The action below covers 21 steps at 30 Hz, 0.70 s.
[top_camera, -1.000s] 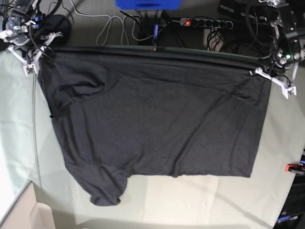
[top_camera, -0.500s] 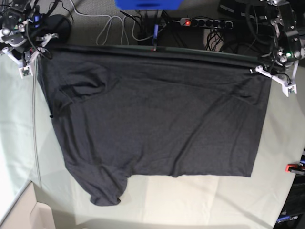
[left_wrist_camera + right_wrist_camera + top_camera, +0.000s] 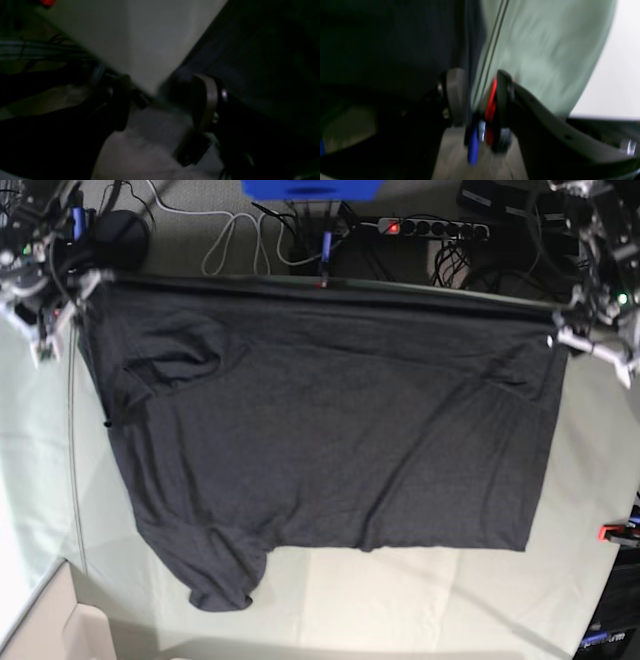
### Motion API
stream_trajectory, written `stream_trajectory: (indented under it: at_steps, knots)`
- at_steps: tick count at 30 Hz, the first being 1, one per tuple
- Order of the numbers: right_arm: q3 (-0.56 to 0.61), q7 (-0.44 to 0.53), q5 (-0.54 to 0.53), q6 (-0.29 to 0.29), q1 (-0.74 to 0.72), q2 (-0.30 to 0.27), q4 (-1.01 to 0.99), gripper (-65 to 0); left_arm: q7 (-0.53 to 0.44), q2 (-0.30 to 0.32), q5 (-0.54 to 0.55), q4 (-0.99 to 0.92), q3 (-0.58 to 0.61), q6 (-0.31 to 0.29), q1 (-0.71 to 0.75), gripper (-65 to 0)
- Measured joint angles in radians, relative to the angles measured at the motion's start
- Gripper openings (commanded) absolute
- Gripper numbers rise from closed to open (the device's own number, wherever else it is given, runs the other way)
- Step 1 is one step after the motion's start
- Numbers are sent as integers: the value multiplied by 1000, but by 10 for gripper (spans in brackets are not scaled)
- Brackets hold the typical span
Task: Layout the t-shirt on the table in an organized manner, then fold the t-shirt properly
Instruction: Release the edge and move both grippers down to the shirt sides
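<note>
1. My left jaws (image 3: 162, 100) are spread wide with nothing pinched between them. The gap frames a corner of the bench (image 3: 140, 37) and the dark edge of the t-shirt (image 3: 250, 62), which sits just off to one side of them.
2. My right jaws (image 3: 477, 97) are parted too, about halfway. I'm looking through the gap at the shirt's hem and a seam line on the pale green bench cover; nothing is gripped as far as I can see, though the view is blurry.
3. From the base view, the t-shirt (image 3: 330, 430) lies spread flat across the bench (image 3: 420, 590), its top edge running along the far side between my two jaws.
4. One sleeve is folded over on itself near my right jaws (image 3: 45, 330), and a lower corner bunches up near the front edge.
5. My left jaws (image 3: 595, 345) sit right at the shirt's other top corner.
</note>
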<state>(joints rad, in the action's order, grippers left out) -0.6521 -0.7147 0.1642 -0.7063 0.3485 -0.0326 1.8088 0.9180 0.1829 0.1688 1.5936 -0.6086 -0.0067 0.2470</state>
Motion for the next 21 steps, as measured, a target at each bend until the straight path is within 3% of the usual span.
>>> stream_trajectory:
  at_steps: [5,10,16,21]
  knots:
    - [0,-3,8,0,-77,-6,-3,-433,-13,3,0,41,5,-3,-127,-280]
    - [0,0,154,5,-200,11,-18,-432,-32,6,3,-23,8,-6,-307,-280]
    - [-1,-2,336,4,-385,26,-203,-432,-386,26,-11,-359,50,8,-489,-279]
    - [-4,0,425,4,-479,28,-320,-432,-694,113,2,-776,331,-2,-623,-279]
